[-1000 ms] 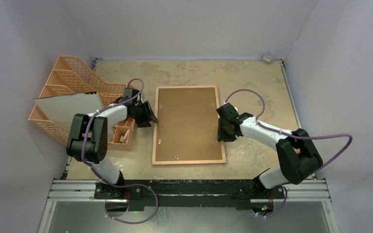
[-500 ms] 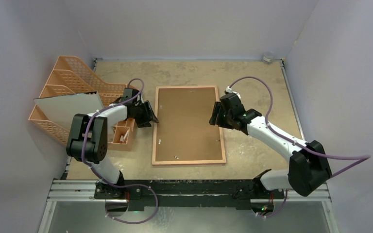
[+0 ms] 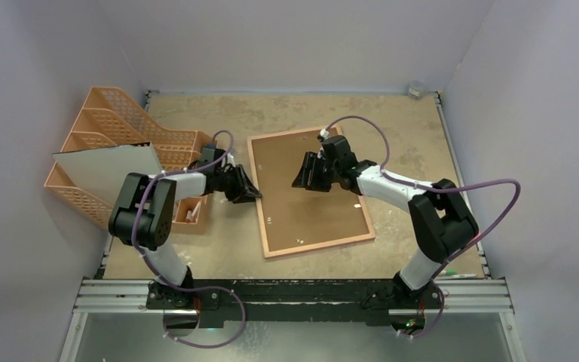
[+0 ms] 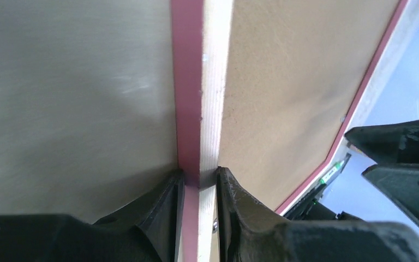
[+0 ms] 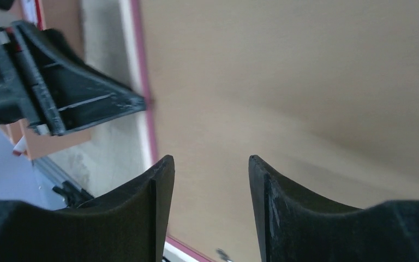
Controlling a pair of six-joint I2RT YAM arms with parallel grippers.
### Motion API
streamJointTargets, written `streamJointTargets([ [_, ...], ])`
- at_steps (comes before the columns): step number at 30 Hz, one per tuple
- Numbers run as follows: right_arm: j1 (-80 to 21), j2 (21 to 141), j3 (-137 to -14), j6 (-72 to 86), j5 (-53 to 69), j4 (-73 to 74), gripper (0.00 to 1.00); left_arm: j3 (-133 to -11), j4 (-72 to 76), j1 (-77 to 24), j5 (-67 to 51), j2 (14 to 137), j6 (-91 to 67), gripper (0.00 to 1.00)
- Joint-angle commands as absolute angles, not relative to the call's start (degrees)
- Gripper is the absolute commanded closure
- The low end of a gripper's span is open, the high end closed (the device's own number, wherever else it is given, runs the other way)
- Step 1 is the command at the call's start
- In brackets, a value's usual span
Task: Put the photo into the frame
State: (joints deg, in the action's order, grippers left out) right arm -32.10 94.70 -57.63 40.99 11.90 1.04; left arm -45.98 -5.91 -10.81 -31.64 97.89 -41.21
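The frame [image 3: 310,217] lies back-up and skewed on the table [image 3: 392,128], just right of the orange file rack [image 3: 121,124]. The left hand [image 3: 252,192] is pinched tight on its left edge. The right hand [image 3: 301,175] hovers over its back, fingers apart, empty.

One frame [image 3: 320,247], one file rack [image 3: 113,113], one sheet [image 3: 105,170], one box [image 3: 196,224]

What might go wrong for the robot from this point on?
The left hand pinches only the thin side edge of the frame, so that big frame might twist or slip out of the grip. The right hand hangs open over the brown backing board, holding nothing. If it pushes down, it may lever the frame against the other hand's grip.
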Motion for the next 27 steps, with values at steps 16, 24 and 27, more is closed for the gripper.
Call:
streamJointTargets([
  [16,-33.49,101.88,-55.33,36.63,27.48,-1.76,0.63,-53.13,3.47,-20.21,-30.62,107.73,-44.65,0.71],
  [24,-34.5,102.75,-53.58,34.84,29.98,-2.19,0.65,-53.84,2.38,-20.21,-29.74,107.67,-43.29,0.72],
  [27,-34.69,103.62,-53.99,34.87,30.09,-1.93,0.67,-53.75,2.22,-20.21,-29.66,107.67,-43.26,0.73],
])
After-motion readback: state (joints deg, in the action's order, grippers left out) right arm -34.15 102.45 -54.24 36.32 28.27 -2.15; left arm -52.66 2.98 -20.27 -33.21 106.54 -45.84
